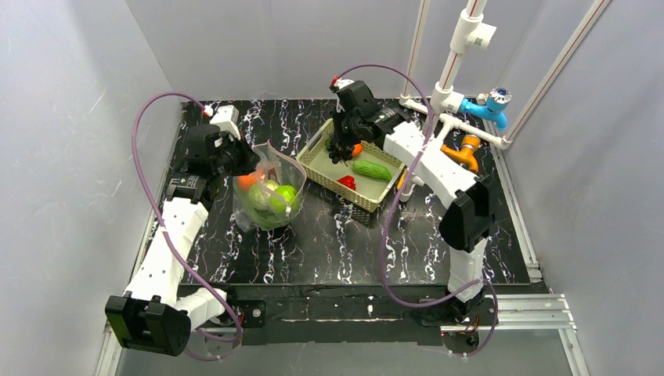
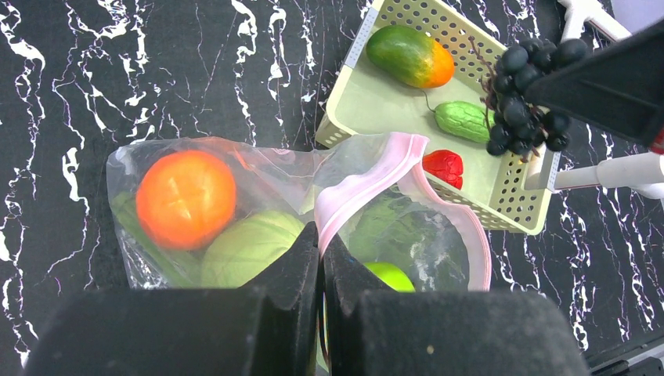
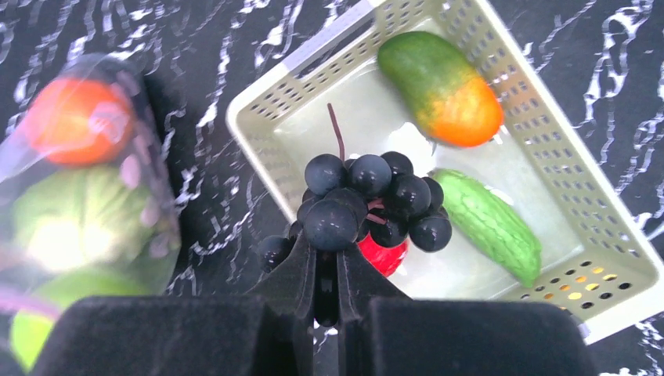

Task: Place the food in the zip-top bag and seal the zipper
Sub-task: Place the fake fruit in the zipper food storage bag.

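The left gripper [image 2: 321, 239] is closed tight on the zipper [image 2: 374, 178], with the pink strip pinched between its two fingers. This holds one side of the zip-top bag [image 2: 129, 168] up off the black marbled table [image 2: 156, 70]. Just to the right of the fingertips the pink strip curves round in a loop, so the bag's mouth stands open. The green apple [image 2: 387, 275] lies directly below that opening, close to the fingers. Ahead and to the left of the fingers, inside the clear plastic, the orange [image 2: 185, 198] touches the pale green cabbage [image 2: 249, 247]. A dark green leaf [image 2: 124, 213] lies along the bag's far left side.

Beyond the bag, ahead and to the right of this gripper, stands the cream basket [image 2: 438, 19].

The right gripper [image 3: 326, 262] is clamped on the dark purple grape bunch [image 3: 368, 200]. Its fingers meet at the base of the cluster, and the thin stem points away from them. The bunch hangs over the basket's interior. The red piece [image 3: 385, 257] lies partly hidden behind the grapes, just right of the fingertips. The bumpy cucumber [image 3: 489, 227] lies further right on the basket floor. The mango [image 3: 442, 78] is ahead and to the right, near the far wall. The bag shows as a blur well off to this gripper's left.
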